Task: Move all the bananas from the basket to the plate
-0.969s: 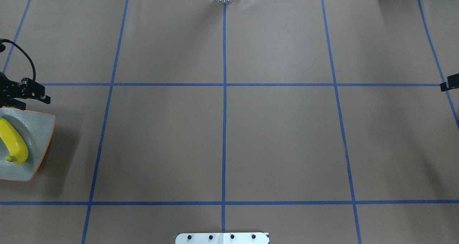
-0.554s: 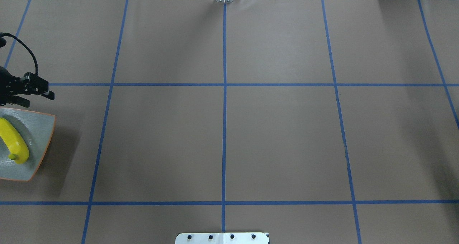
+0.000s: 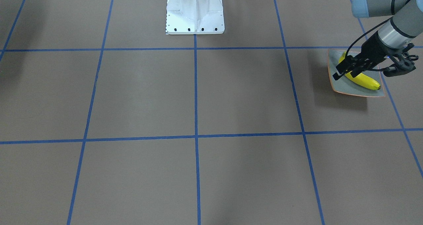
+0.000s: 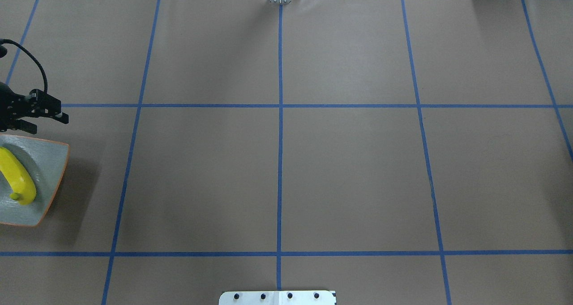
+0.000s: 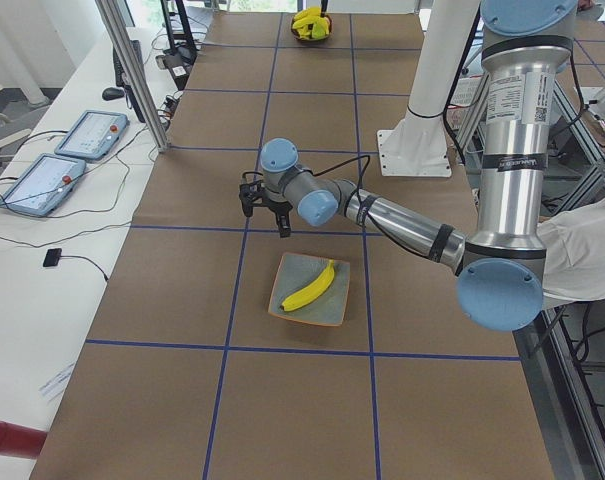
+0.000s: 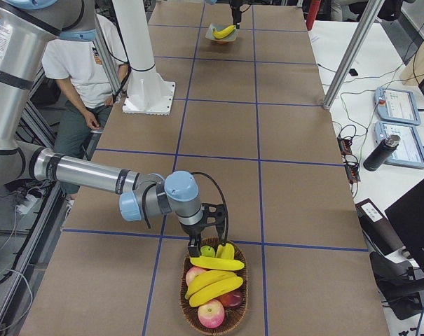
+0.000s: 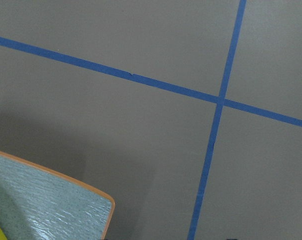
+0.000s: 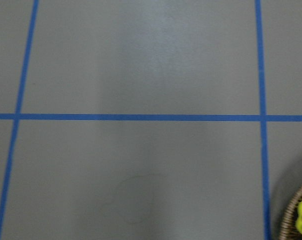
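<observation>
One yellow banana [image 4: 18,176] lies on the square grey-green plate [image 4: 47,159] at the table's left edge. They also show in the front view as the banana [image 3: 364,80] and the plate [image 3: 343,87]. My left gripper [image 4: 50,124] hovers just beyond the plate's far edge, open and empty. It also shows in the front view [image 3: 337,71]. The wicker basket [image 6: 190,304] at the table's other end holds more bananas [image 6: 215,264]. My right gripper [image 6: 208,246] hangs right over the basket's far rim. It shows clearly only in the right side view, and it is open.
Red and green apples [image 6: 212,313] share the basket with the bananas. The white robot base [image 3: 195,10] stands at the middle of the near edge. Blue tape lines grid the brown table. A seated person [image 6: 82,63] is beside the base.
My left gripper has lifted slightly away from the plate. The banana on the plate has settled. The right gripper's tip has left the overhead view's right edge.
</observation>
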Robot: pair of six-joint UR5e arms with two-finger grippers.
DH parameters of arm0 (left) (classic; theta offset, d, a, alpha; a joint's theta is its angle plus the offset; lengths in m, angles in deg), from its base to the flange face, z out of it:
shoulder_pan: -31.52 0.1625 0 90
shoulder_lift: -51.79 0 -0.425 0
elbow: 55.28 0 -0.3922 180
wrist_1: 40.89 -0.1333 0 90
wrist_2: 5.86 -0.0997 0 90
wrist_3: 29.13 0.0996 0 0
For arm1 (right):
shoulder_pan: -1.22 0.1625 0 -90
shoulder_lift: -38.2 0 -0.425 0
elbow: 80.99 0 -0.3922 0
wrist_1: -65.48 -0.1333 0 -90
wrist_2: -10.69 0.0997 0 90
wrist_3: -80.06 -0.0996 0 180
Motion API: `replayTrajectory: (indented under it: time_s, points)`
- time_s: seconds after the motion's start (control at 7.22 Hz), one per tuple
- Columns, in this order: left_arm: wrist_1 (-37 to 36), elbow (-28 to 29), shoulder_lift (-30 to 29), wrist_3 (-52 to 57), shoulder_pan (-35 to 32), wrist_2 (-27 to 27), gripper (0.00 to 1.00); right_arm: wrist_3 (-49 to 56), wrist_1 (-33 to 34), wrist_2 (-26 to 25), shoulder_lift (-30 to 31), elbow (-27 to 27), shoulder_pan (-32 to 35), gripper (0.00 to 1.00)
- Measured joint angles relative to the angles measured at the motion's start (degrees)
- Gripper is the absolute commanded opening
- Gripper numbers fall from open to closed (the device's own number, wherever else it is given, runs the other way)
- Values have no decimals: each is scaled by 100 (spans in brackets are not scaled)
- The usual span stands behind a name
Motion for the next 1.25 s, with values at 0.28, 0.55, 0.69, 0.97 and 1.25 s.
replayTrajectory:
  time_s: [0.28,0.55,0.69,0.97,1.25]
  points:
    - [-4,-20,6,-27,-6,0,84,-387,-1181,99,51,719,3,90]
    - [-4,-19,13,-70,-7,0,84,-577,-1457,210,21,881,2,85]
    - [-4,-11,14,-75,-7,0,84,-627,-1475,217,-42,950,-2,85]
    - [-4,3,14,-77,-3,0,84,-733,-1478,239,-140,1072,-5,80]
    - [-4,3,8,-78,0,0,84,-950,-1491,258,-181,1125,-6,34]
